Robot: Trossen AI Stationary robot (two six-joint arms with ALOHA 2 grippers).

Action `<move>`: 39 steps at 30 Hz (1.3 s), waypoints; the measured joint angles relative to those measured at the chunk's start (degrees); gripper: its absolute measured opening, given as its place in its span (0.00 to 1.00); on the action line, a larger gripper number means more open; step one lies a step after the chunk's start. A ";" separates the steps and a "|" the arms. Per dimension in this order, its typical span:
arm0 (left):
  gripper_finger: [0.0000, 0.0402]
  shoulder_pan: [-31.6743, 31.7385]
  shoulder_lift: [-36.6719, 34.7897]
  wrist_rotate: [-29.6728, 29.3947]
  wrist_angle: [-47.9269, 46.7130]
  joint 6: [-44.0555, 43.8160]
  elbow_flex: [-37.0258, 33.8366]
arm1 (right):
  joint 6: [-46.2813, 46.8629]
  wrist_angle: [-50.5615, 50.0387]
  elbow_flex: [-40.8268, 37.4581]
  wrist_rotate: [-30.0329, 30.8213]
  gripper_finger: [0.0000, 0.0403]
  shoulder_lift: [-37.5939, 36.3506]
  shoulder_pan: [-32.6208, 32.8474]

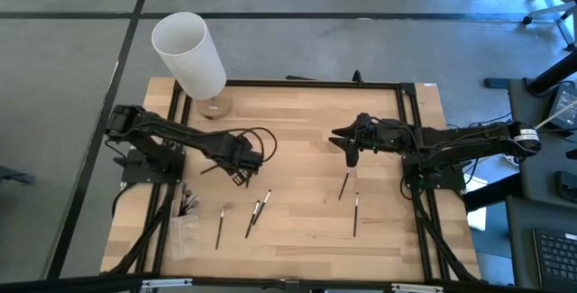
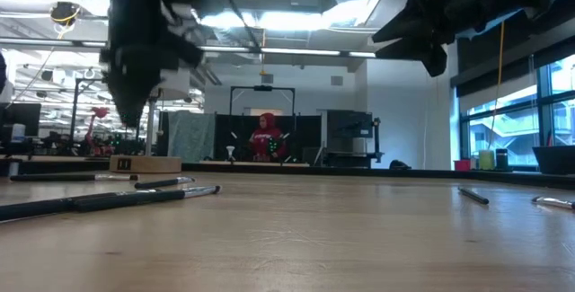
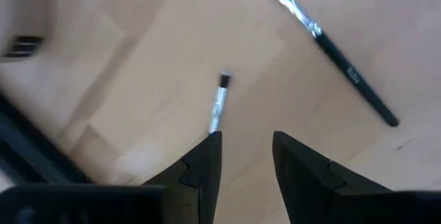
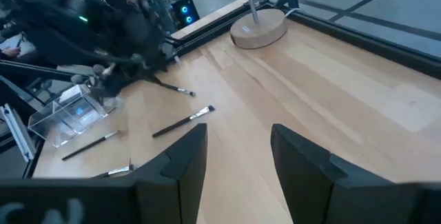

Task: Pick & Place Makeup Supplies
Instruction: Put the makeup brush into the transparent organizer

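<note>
Tabletop (image 1: pixel 297 140), both grippers raised, open

Bright overhead ceiling lights (image 2: pixel 296 18); left wrist view blurred; soft shadows.

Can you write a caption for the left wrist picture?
Open left gripper above two thin dark-handled makeup brushes on the light wooden table.
</note>
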 joint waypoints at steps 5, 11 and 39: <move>0.31 3.34 3.28 2.46 3.82 4.25 -3.13 | -0.01 -2.59 -0.02 0.02 0.40 0.00 0.00; 0.29 5.87 5.29 3.29 4.35 7.48 -4.86 | 1.30 -2.73 -0.02 0.00 0.40 0.00 0.00; 0.04 11.20 5.11 7.81 12.74 12.49 -12.90 | 1.36 -2.77 -0.02 -0.98 0.40 0.00 0.00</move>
